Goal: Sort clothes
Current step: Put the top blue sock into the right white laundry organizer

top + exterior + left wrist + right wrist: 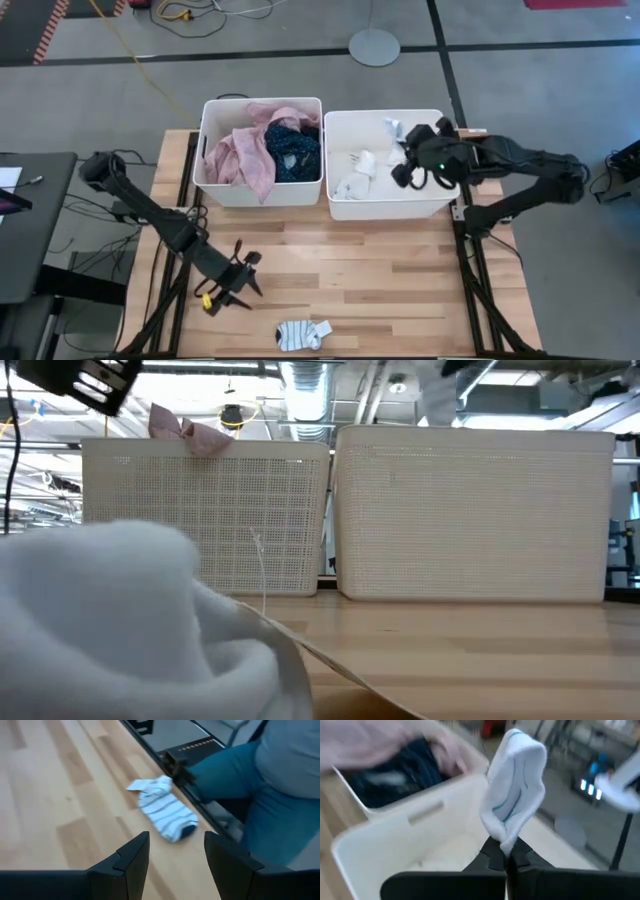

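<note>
A white sock with blue-grey stripes [302, 334] lies flat on the table near its near edge; it also shows in the left wrist view [165, 810] and blurred in the low view [100, 620]. My left gripper [240, 275] is open and empty, above the table and left of this sock, its fingers [130, 865] pointing toward it. My right gripper [403, 165] is over the right white bin [440, 205], shut on a white sock with teal marks [512, 785]. A pink top [250, 150] and a navy dotted piece [293, 150] lie in the left bin [212, 190]. My right gripper pinches one end of the white sock [505, 842] between its two shut fingers. The rest of the sock stands out beyond the fingertips, folded over at its free end, lifted clear above the right bin.
Other white socks [355, 175] lie in the right bin. The two bins stand side by side at the table's far edge. A person in jeans [260, 795] sits close to the table's near edge, by the striped sock. Bare wood [380, 270] lies between bins and sock.
</note>
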